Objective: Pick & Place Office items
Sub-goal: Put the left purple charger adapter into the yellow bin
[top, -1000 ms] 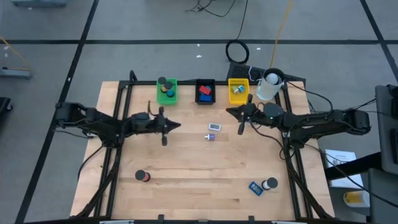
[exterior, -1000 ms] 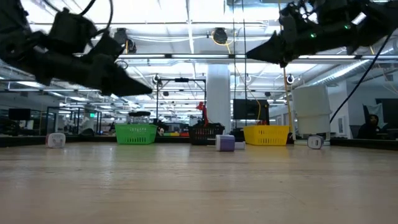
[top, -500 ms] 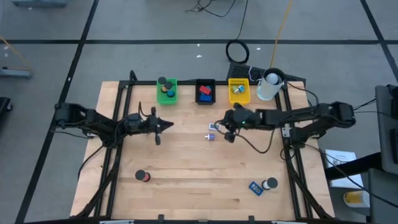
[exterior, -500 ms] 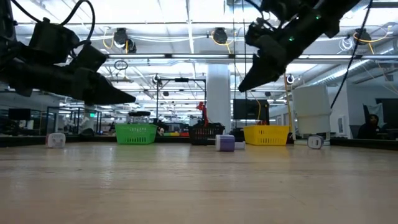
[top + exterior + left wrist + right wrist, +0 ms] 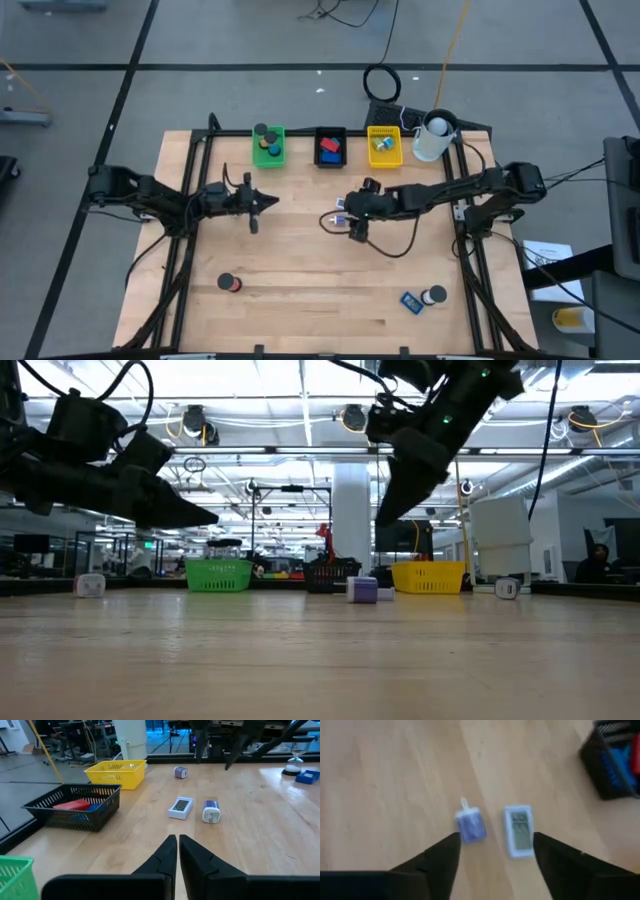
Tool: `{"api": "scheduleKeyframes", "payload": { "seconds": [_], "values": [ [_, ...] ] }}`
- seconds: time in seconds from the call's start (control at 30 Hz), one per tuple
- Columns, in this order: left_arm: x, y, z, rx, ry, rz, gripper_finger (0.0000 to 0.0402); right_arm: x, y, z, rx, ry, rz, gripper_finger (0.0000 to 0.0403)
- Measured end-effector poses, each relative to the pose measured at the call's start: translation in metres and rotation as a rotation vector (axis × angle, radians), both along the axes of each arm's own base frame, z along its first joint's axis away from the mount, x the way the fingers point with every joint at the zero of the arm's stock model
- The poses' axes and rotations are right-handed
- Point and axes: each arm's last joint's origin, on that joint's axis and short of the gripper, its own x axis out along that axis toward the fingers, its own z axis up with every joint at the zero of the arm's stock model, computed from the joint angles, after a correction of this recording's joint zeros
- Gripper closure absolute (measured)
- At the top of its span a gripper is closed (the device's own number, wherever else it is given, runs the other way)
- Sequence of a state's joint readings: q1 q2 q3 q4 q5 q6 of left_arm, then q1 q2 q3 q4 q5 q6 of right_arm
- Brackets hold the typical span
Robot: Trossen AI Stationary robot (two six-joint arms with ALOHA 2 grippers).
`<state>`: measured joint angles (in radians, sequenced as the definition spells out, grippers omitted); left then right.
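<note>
Overhead: a wooden tabletop [image 5: 300, 280] w/ two dark robot arms reaching in from either side.

Right gripper [image 5: 357, 222] is stretched toward the tabletop's center, jaws spread wide, holding nothing. In its wrist view the two fingers [image 5: 437, 857] frame a small purple-and-white piece [image 5: 470, 825] and a white rectangular gadget w/ a small screen [image 5: 519, 830], lying just beside each other on the wood, both untouched. In the low view this gripper hangs above the surface.

Left gripper [image 5: 255, 205] hovers over the left-center of the tabletop, jaws clenched together, nothing between them; its wrist view shows the fingertips nearly touching.

Along the far edge sit three trays in a row: green tray [image 5: 268, 147] w/ dark round caps inside, black tray [image 5: 330, 147] w/ red and blue blocks, yellow tray [image 5: 384, 146] w/ small pieces. A white cup [image 5: 432, 138] stands just right of the yellow tray.

More items lie loose near the front edge: a dark roll w/ red [image 5: 230, 283] at front left; a blue block [image 5: 410, 301] and a round dark-topped cap [image 5: 435, 295] side by side at front right.

Beyond the tabletop, the low view shows a large open room w/ ceiling lights.
</note>
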<state>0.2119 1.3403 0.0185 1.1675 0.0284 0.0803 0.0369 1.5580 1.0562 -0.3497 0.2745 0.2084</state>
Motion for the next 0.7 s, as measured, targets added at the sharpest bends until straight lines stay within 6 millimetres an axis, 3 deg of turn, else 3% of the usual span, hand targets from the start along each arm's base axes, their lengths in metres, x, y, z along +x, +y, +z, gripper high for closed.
{"api": "scheduleKeyframes", "payload": {
  "seconds": [0.27, 0.5, 0.7],
  "values": [
    [0.000, 0.000, -0.001, -0.001, 0.013, 0.002, 0.0373, 0.020, -0.002, -0.018, 0.006, 0.065, 0.129, 0.0088],
    [0.000, 0.000, -0.001, 0.001, 0.014, 0.003, 0.0373, 0.027, -0.012, -0.034, -0.021, 0.105, 0.191, 0.0088],
    [0.000, 0.000, -0.001, 0.001, 0.013, 0.003, 0.0373, 0.031, -0.012, -0.033, -0.017, 0.065, 0.249, 0.0099]
  ]
}}
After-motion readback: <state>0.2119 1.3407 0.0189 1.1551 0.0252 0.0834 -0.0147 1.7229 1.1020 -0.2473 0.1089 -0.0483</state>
